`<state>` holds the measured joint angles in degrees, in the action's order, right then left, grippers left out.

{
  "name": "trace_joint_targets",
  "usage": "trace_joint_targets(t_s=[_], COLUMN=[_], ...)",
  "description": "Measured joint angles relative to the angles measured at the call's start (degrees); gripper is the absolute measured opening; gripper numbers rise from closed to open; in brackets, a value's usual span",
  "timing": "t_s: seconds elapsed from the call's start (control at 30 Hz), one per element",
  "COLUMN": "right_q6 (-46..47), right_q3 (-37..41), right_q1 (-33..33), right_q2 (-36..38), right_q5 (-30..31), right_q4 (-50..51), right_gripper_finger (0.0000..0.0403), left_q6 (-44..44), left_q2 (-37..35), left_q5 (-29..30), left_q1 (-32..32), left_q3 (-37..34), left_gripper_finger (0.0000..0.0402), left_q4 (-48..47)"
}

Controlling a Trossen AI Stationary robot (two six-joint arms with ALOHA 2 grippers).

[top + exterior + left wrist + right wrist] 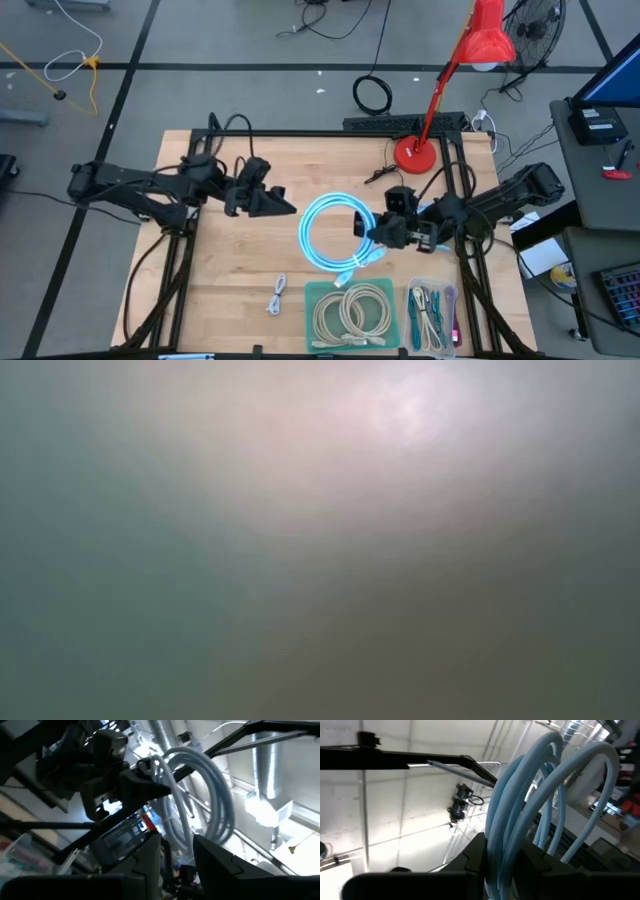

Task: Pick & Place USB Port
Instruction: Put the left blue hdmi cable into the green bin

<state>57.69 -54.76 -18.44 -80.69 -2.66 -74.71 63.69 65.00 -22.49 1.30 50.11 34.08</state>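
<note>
A light-blue coiled cable (pixel 325 232) is held up over the middle of the wooden table (pixel 230 270). My right gripper (pixel 364 226) is shut on the coil's right side. In the right wrist view the loops (pixel 545 775) rise past its fingers. A loose tail with the plug end (pixel 349 273) droops toward the green tray. My left gripper (pixel 289 207) hovers open just left of the coil. In the left wrist view the coil (pixel 210 795) shows beyond its fingers (pixel 150 852). The low view shows only blur. My right gripper pinches several turns of the coil (pixel 506 837) together between its two fingers (pixel 476 854), on the side toward the table's right edge. The fingers slant upward from the right and lie across the strands. The loops stand up past the fingers, and the tail hangs slack.
At the near edge a green tray (pixel 318 298) holds beige coiled cables, and a clear bin (pixel 452 300) beside it holds teal-handled tools and a pale cable. A small white cable (pixel 277 297) lies on the table. A red desk lamp (pixel 418 152) stands at the far right.
</note>
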Motion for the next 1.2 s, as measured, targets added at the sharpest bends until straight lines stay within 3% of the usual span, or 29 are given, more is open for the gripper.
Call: trace_joint_targets(t_s=[0.4,0.6,1.0,1.2], right_q6=[0.1,0.7,0.2,0.1], right_q3=[0.0,0.0,0.0,0.0], right_q1=[0.1,0.1,0.1,0.4], right_q2=[0.1,0.1,0.1,0.1], right_q5=[0.1,1.4,2.9,3.1], right_q4=[1.5,4.4,6.0,6.0], right_gripper_finger=[0.0053,0.0055,0.0053,0.0053], left_q6=[2.9,6.5,5.6,6.2], left_q2=[-0.3,0.1,0.4,2.6], left_q5=[1.8,-1.5,2.0,2.0], left_q1=[0.0,0.1,1.3,1.8], left_q3=[0.0,0.0,0.0,0.0], left_gripper_finger=[0.0118,0.0122,0.026,0.0286], left_q4=[0.6,0.7,0.5,0.6])
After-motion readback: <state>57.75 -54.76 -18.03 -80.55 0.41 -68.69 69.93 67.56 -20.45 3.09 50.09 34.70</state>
